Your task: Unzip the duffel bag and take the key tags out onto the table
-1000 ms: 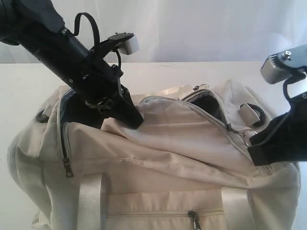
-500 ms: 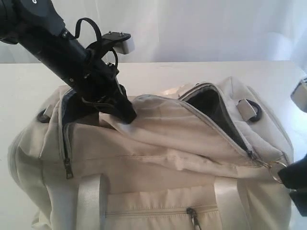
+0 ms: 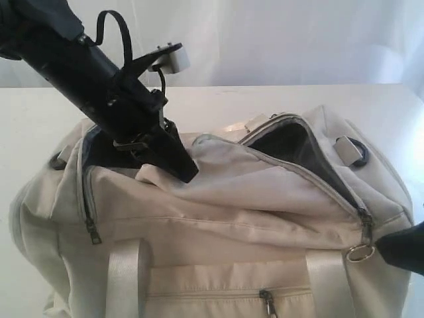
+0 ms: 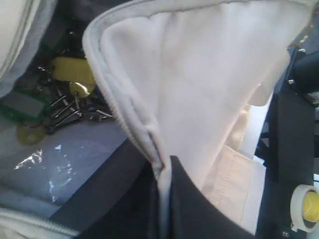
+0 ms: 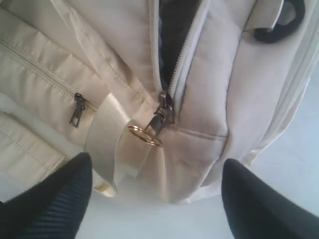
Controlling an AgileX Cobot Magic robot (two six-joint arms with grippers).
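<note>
We see our left claw (image 3: 179, 165) clenched on the open edge of the duffel bag (image 3: 232, 215). Our right claw (image 5: 157, 199) hangs released, fingers wide apart, near the zipper pull (image 5: 160, 113). The key tags (image 4: 67, 82) lie inside the bag, which sits on the bench (image 3: 265, 99).

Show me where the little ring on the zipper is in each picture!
Exterior view: the ring hangs off the zipper pull at the duffel bag's right end, close to the picture's right edge.
Left wrist view: not in it.
Right wrist view: the ring is near the picture's middle, hooked to the zipper pull.
Shared landmark: the open top zipper shows in all three views.
</note>
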